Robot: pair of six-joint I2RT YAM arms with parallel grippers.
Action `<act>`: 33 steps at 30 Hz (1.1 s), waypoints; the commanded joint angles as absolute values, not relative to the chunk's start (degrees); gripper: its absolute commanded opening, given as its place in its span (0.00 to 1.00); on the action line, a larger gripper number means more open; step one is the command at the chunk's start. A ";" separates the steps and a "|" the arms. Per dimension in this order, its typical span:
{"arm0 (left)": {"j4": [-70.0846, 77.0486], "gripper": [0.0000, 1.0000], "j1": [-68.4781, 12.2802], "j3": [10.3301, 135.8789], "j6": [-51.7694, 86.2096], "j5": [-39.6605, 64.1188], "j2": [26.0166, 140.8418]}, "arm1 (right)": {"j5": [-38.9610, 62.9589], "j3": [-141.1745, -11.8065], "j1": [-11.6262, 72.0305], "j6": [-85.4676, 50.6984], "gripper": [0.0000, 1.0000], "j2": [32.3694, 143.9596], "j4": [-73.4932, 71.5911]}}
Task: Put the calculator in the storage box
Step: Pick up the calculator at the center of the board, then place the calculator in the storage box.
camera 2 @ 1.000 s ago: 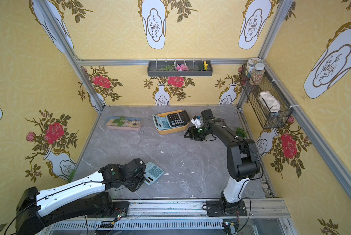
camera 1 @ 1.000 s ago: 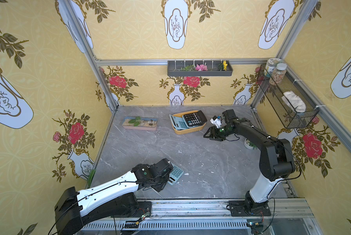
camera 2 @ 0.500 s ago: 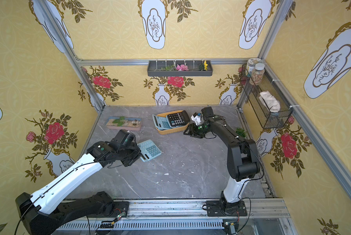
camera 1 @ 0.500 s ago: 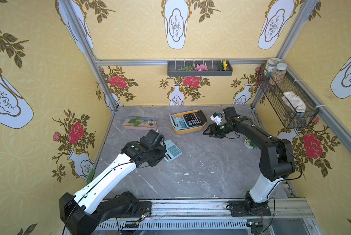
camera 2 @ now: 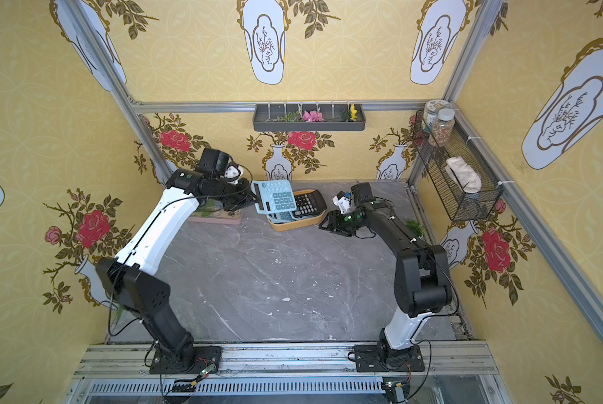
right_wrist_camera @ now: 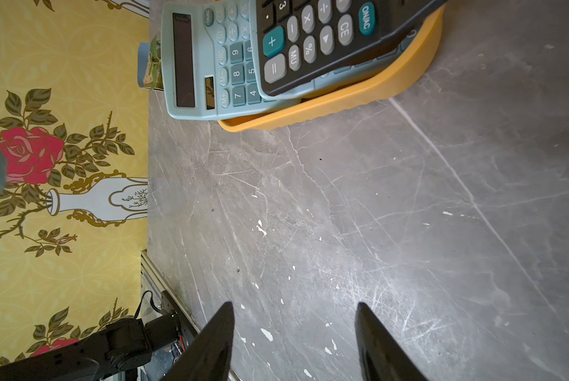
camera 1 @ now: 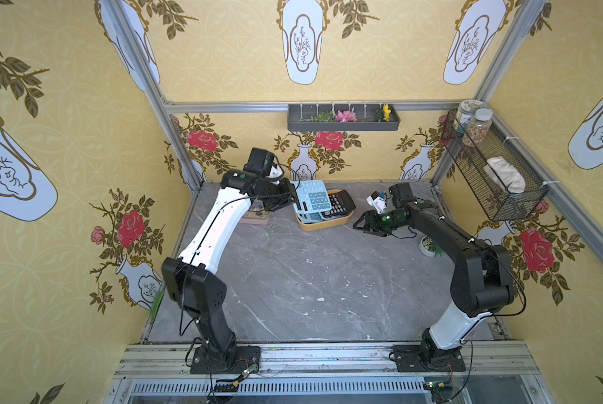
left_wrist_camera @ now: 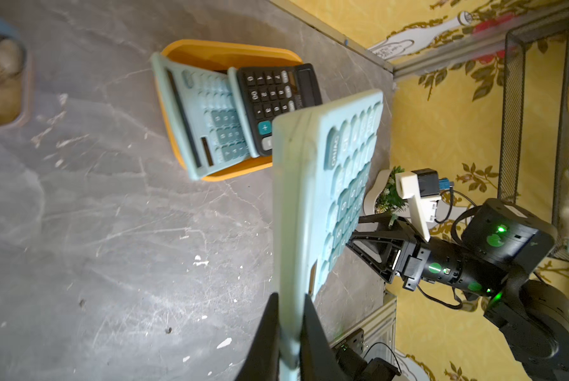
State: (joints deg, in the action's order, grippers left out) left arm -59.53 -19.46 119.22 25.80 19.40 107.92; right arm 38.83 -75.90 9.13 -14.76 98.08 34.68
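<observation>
Grey marble table (camera 1: pixel 310 280) up front, bare and scuffed with white flecks, and both arms reach away from the rail at the near edge.

On the right side, the right pincer (right_wrist_camera: pixel 294 306) sits low over the table with its two black fingers spread wide and nothing between them. It points at the storage box (camera 1: pixel 328 225), stopping just short of its near right corner in both top views.

That box is the shallow orange tub in the middle of the far half of the table, and it is already crowded. A second blue calculator (right_wrist_camera: pixel 204 66) lies tipped over its left rim, and a black calculator (right_wrist_camera: pixel 326 33) rests slanted on top of it, hanging over the right rim.

Now the left side: the left pincer (left_wrist_camera: pixel 289 298) is pressed together on the short edge of a pale blue calculator (left_wrist_camera: pixel 326 184), pinching it flat between both fingers. The calculator is up in the air, tilted with its keys towards the top cameras, and in both top views it overlaps the left end of the box (camera 2: pixel 293 225). It is not in the box yet.

Behind the left arm, a pink pebble tray (camera 2: pixel 216 218) lies on the table, partly hidden. Farther back, a grey shelf (camera 1: pixel 342 122) with flowers hangs on the wall, and a black wire basket (camera 1: pixel 503 196) hangs at far right.
</observation>
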 commanded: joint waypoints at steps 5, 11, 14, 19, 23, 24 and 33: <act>-64.68 0.11 -18.90 139.50 21.81 26.76 124.29 | 39.33 -74.96 9.06 -15.30 0.59 98.26 33.10; -65.35 0.10 -18.26 144.62 23.82 26.02 130.65 | 39.46 -73.51 8.23 -14.98 0.59 97.71 33.06; -64.67 0.10 -18.03 144.02 25.63 24.61 131.61 | 39.55 -72.80 7.68 -14.72 0.59 97.73 33.00; -60.76 0.10 -18.03 138.50 29.55 22.47 131.24 | 39.81 -72.16 7.36 -14.69 0.59 98.02 32.58; -57.82 0.09 -17.95 135.51 32.89 21.25 131.28 | 40.08 -72.29 7.15 -14.58 0.59 98.50 32.45; -57.37 0.09 -18.07 135.12 33.67 20.92 131.52 | 40.14 -72.29 7.03 -14.57 0.59 98.63 32.48; -56.18 0.09 -18.02 137.05 36.21 20.90 135.00 | 40.81 -72.84 6.47 -14.08 0.59 99.83 32.44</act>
State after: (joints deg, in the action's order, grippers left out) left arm -58.13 -18.00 136.14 35.03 20.29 133.64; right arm 40.25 -72.38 6.63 -14.76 99.39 33.06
